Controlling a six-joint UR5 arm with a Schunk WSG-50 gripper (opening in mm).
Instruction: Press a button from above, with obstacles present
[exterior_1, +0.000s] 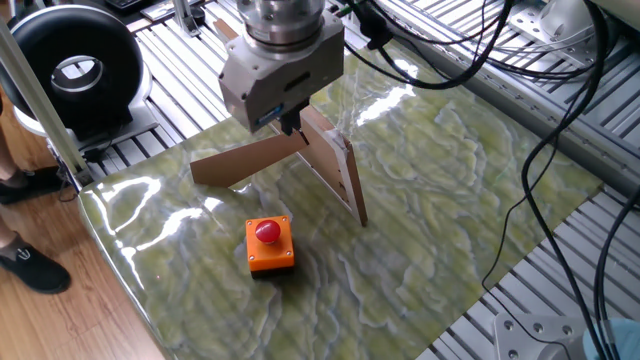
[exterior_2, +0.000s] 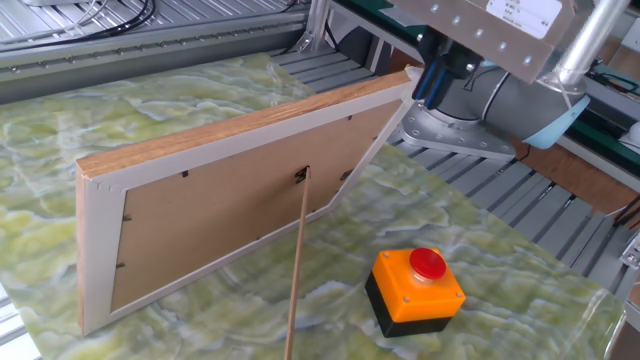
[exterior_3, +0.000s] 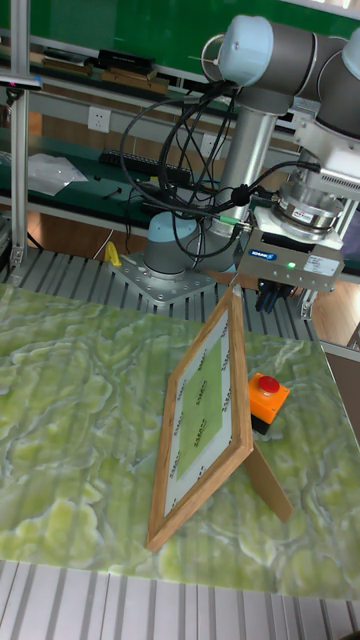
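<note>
The button (exterior_1: 267, 231) is a red dome on a small orange box (exterior_1: 271, 252), standing near the front edge of the green marbled table (exterior_1: 450, 200); it also shows in the other fixed view (exterior_2: 428, 263) and the tall view (exterior_3: 267, 384). The obstacles stand behind it: a large upright framed board (exterior_2: 230, 200) and a thin brown strip (exterior_1: 248, 160) propped against it at an angle. My gripper (exterior_1: 291, 124) hangs above the far top corner of the board, well above the button and off to one side of it. Its dark fingers (exterior_2: 437, 78) point down; no gap between them shows.
A black round fan-like device (exterior_1: 72, 62) sits off the table's left corner. Thick black cables (exterior_1: 560, 130) hang at the right. Slatted aluminium rails (exterior_1: 170, 120) surround the table. The arm's base (exterior_3: 172, 268) is bolted behind the board.
</note>
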